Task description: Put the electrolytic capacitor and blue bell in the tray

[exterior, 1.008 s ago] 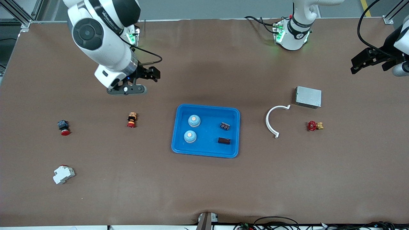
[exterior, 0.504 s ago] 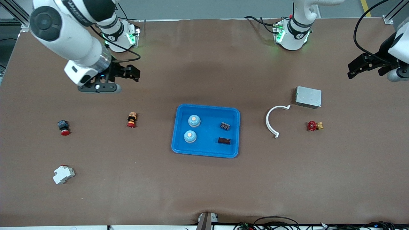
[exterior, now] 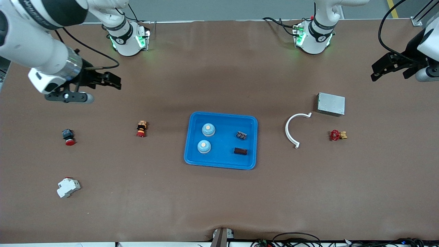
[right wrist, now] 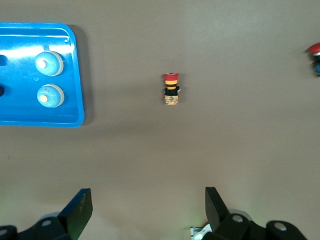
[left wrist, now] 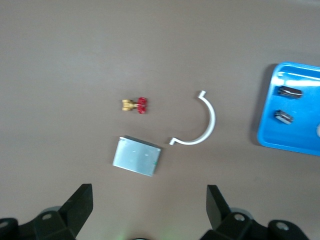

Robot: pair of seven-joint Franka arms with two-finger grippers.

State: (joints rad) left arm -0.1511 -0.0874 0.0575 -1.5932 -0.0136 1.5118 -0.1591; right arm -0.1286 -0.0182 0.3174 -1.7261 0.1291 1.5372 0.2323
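Both grippers hang empty with their fingers spread wide. Up in the air at the upper left of the front view, the right gripper (exterior: 111, 80) is over bare brown table (exterior: 219, 206) near the right arm's end; the left gripper (exterior: 389, 67) is at the upper right edge of that view, over the table near the left arm's end. At the middle of the front view lies the blue tray (exterior: 221, 165), and inside it sit two blue bells (exterior: 208, 129) (exterior: 204, 146) side by side toward the right arm's end, one nearer the front camera than the other. Two dark capacitors (exterior: 241, 135) (exterior: 240, 151) lie in the tray toward the left arm's end. Outside the tray, in the right half of the front view, are a white curved clip (exterior: 291, 132), a grey metal box (exterior: 331, 104) and a small red valve (exterior: 337, 135). In the left half stand a red-and-yellow push button (exterior: 141, 128), a second red button (exterior: 68, 136) and, in the lower left, a white breaker (exterior: 68, 187).
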